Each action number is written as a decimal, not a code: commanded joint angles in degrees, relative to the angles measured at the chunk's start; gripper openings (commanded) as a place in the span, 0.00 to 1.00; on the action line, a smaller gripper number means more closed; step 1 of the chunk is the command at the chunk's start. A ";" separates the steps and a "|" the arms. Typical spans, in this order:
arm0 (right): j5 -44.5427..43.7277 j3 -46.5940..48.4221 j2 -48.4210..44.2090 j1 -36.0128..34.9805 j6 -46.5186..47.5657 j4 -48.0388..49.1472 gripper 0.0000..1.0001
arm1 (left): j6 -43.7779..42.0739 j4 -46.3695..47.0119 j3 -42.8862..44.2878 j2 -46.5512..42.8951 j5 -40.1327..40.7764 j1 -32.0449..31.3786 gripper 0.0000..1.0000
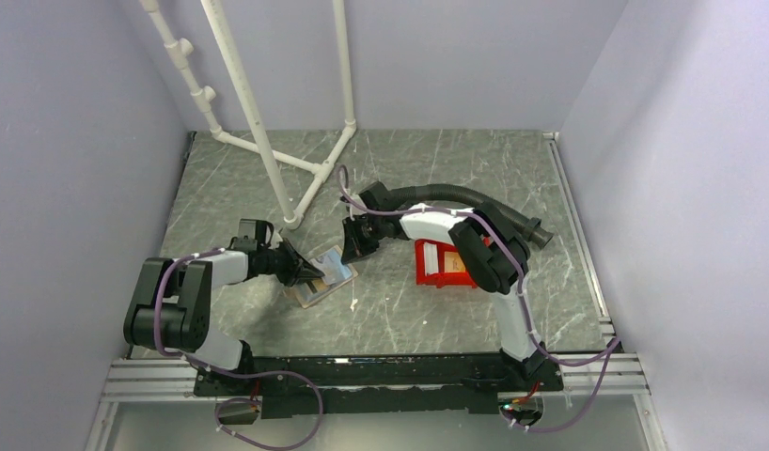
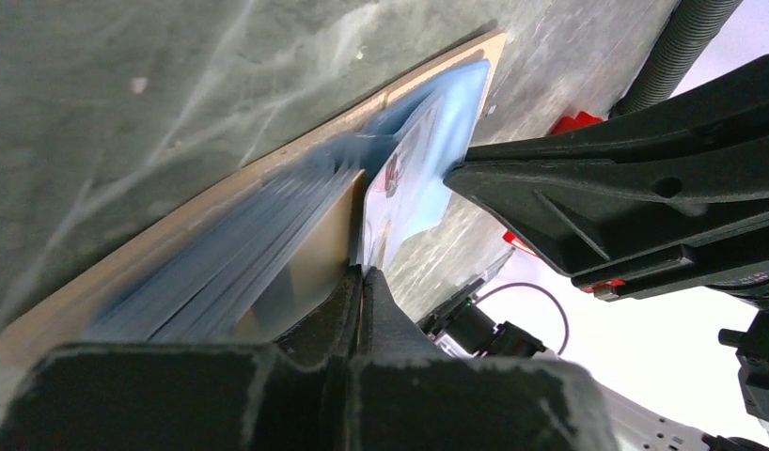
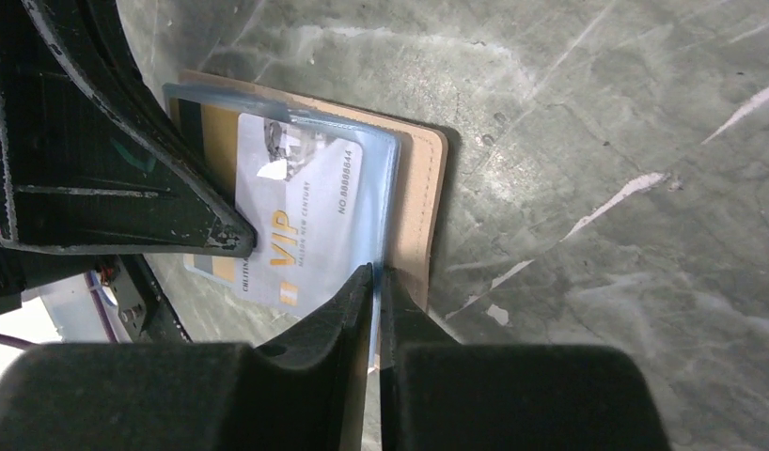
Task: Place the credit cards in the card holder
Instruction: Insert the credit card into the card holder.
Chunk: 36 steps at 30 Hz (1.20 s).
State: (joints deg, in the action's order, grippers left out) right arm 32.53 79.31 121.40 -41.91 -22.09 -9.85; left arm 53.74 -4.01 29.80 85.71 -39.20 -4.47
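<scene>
The card holder (image 3: 424,178) lies open and flat on the table (image 1: 428,169), right under both fingertips, with a white VIP credit card (image 3: 301,221) in the clear pocket just ahead of the right gripper (image 3: 375,282). That gripper's fingers are drawn together on the near edge of the thin plastic pocket, with only a sliver of gap between them. The left gripper (image 2: 362,278) comes in low from the opposite side, its fingers pressed together on the white VIP card. Both wrists are pitched down steeply, tips almost meeting over the holder, and the red bin (image 1: 444,266) sits behind the right hand. The pockets look floppy, light and slick, likely to bow or slip, so they are best held by the very edge. The cards should be stiff, thin and smooth, and safest pinched across a short end.
</scene>
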 commanded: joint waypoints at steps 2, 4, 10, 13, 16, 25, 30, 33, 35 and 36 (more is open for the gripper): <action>3.53 -0.20 1.11 -0.70 -0.53 3.29 0.04 | 1.22 2.48 0.95 1.04 6.93 -3.63 0.00; 3.59 -0.28 1.22 -0.88 -0.59 3.19 0.00 | 2.51 4.32 0.68 1.18 7.82 -4.20 0.00; 3.68 -1.08 1.41 -1.07 -1.24 4.10 0.00 | 2.79 4.18 3.80 2.88 10.43 -7.23 0.00; 3.30 -1.08 1.19 -1.07 -0.95 3.62 0.00 | 2.18 1.94 5.40 3.06 11.43 -8.37 0.03; 2.48 -1.17 0.50 -0.92 -0.57 3.05 0.00 | 0.84 -1.47 6.09 2.94 11.54 -8.61 0.13; -3.51 -1.11 -4.52 -0.56 2.56 -2.23 0.16 | -5.81 -16.48 10.17 -3.63 13.84 -8.47 0.40; -3.34 -1.87 -5.33 0.43 2.77 -2.51 0.20 | -11.44 -24.72 14.10 -6.89 13.93 -6.89 0.46; -2.50 -3.20 -6.42 1.16 2.07 -1.57 0.28 | -13.39 -28.85 15.09 -9.20 14.28 -5.72 0.46; -2.35 -3.78 -6.53 1.58 1.15 -0.98 0.36 | -13.77 -30.67 14.76 -10.98 16.33 -5.28 0.45; -2.24 -3.69 -6.16 1.83 0.64 -0.90 0.40 | -13.64 -31.23 14.20 -11.65 17.43 -5.02 0.45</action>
State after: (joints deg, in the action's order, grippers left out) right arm 30.30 76.42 117.97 -41.04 -20.73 -11.57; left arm 43.27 -28.21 43.31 77.56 -25.36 -10.44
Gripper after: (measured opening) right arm 0.342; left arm 0.457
